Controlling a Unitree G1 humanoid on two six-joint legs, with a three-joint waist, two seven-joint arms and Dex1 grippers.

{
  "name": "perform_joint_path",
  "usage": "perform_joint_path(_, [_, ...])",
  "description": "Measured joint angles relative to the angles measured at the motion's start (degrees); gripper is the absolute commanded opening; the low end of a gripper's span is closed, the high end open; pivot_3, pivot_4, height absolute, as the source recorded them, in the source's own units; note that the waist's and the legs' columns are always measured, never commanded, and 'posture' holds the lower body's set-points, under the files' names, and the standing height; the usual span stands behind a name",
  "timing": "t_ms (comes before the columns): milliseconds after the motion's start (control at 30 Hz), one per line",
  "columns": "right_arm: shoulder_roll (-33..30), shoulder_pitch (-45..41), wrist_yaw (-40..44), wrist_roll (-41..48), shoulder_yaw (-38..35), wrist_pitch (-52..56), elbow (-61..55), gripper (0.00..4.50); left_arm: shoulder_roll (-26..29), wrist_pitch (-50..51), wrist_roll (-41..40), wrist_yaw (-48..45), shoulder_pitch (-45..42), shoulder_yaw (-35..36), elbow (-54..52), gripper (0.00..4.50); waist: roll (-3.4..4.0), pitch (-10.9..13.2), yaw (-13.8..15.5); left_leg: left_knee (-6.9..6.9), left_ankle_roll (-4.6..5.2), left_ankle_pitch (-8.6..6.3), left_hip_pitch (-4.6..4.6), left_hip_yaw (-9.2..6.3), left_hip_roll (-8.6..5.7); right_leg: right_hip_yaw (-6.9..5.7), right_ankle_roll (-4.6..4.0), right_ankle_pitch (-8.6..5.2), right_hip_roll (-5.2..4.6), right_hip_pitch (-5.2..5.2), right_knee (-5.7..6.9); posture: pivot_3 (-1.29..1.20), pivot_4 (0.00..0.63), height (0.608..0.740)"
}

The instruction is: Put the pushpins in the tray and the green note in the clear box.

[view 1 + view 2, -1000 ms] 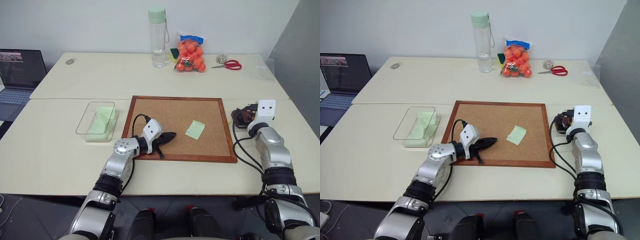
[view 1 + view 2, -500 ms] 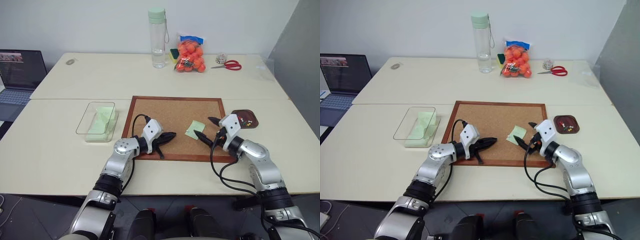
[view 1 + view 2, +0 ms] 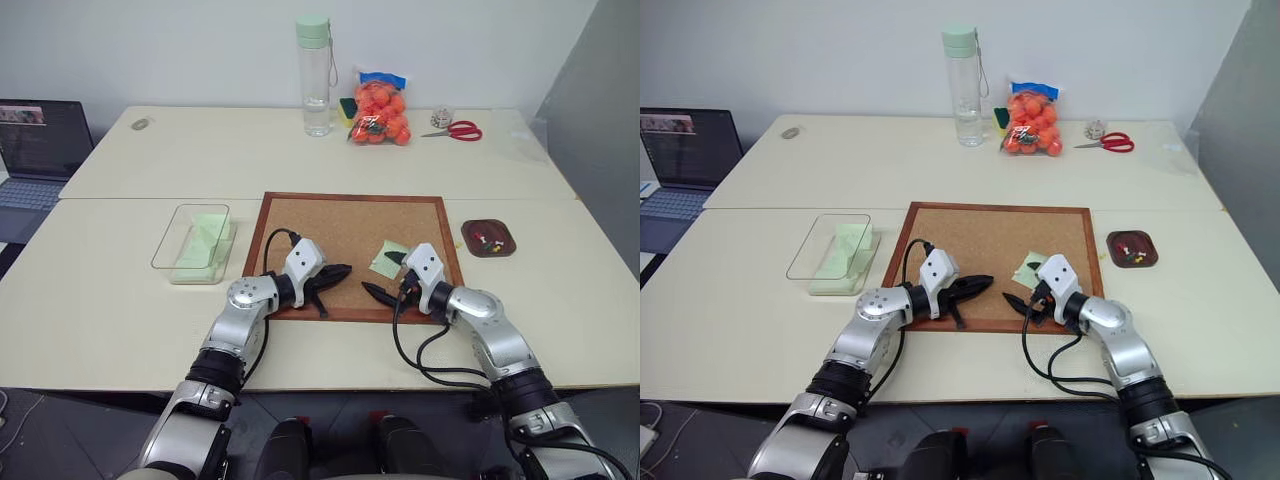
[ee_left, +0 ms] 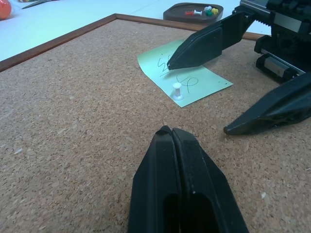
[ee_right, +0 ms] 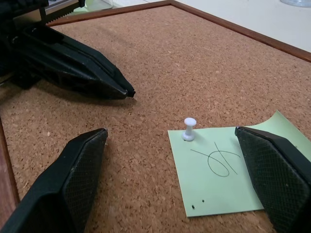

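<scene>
The green note (image 5: 218, 179) lies on the corkboard (image 3: 330, 225), held down by a white pushpin (image 5: 189, 128) at one corner. My right gripper (image 3: 380, 273) stands open just above the board, one finger over the note and the other on the near side of it. Further left, over the board's near edge, my left gripper (image 3: 343, 270) is shut on nothing and points toward the note. To the right of the board sits the brown tray (image 3: 508, 246) with several coloured pushpins (image 3: 487, 240) in it. The clear box (image 3: 163, 252), left of the board, holds pale green paper.
At the back of the table stand a tall clear bottle (image 3: 314, 75), a bag of orange balls (image 3: 381, 112) and red scissors (image 3: 455, 129). A laptop (image 3: 35, 150) sits at the far left. The table's near edge runs just below the board.
My right arm has swung left from over the tray onto the corkboard and turned toward the note, leaving the tray in plain view. The left arm has stayed still.
</scene>
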Motion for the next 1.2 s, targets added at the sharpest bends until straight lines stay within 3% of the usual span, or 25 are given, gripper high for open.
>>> perform_joint_path(133, [2.01,-1.51,-0.54,0.44,-0.21,0.08,1.95,3.92,-0.04,0.0,0.0,0.16,0.1,0.0,-0.16,0.0,0.0,0.0,0.07,0.0,0.0,0.0,-0.01,-0.01,0.01,0.0,0.0,0.0,0.0,0.0,0.0,0.0,0.15,0.74])
perform_joint_path(767, [2.6,-3.2,-0.83,0.3,-1.73,0.24,4.68,0.15,-0.03,0.02,0.18,0.59,0.31,-0.06,-0.47,0.0,0.0,0.0,0.07,0.0,0.0,0.0,0.0,-0.01,0.01,0.0,0.0,0.0,-0.01,0.01,0.01,0.0,0.15,0.74])
perform_joint_path(1200, [3.35,-2.73,-0.8,1.63,-3.03,0.76,4.39,0.02,-0.02,0.02,0.18,0.61,0.37,-0.08,-0.64,0.0,0.0,0.0,0.08,0.0,0.0,0.0,-0.01,-0.02,0.01,-0.01,-0.01,0.0,-0.01,0.0,0.02,0.0,0.15,0.74])
